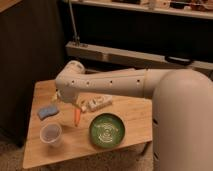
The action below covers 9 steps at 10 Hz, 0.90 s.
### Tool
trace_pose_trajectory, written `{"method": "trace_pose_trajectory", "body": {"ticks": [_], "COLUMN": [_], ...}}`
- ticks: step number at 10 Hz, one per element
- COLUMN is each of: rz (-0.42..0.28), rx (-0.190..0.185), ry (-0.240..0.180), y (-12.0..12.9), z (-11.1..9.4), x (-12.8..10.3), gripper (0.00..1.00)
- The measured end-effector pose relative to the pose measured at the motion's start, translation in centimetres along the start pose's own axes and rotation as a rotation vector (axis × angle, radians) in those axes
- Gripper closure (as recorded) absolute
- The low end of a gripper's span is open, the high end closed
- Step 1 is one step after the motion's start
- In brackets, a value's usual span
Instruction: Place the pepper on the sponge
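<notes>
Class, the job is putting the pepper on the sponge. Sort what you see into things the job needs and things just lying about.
Needed: pepper, sponge, pincer hanging well above the pepper.
Lying about: clear cup, green plate, white bottle.

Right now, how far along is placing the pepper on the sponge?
Nothing done yet: the pepper lies on the table, apart from the sponge. In hand: the gripper hangs open well above the pepper, holding nothing. Left: grasp, lift, set it on the sponge.
</notes>
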Motion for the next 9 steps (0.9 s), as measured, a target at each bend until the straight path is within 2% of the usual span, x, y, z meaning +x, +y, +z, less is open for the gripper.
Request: {"method": "trace_pose_trajectory", "body": {"ticks": [2,3,5,9], "rz": [-0.024,-0.04,-0.044,-0.024], "rx": [-0.048,-0.079,-0.114,-0.113], "ry": [-0.023,-0.051,-0.089,-0.162], "y": [0.9,1.5,4.0,5.7], "z": [0.8,2.0,3.9,5.8], "x": [0.2,0.0,0.0,-0.1], "gripper": [0.2,0.2,0.2,0.21]}}
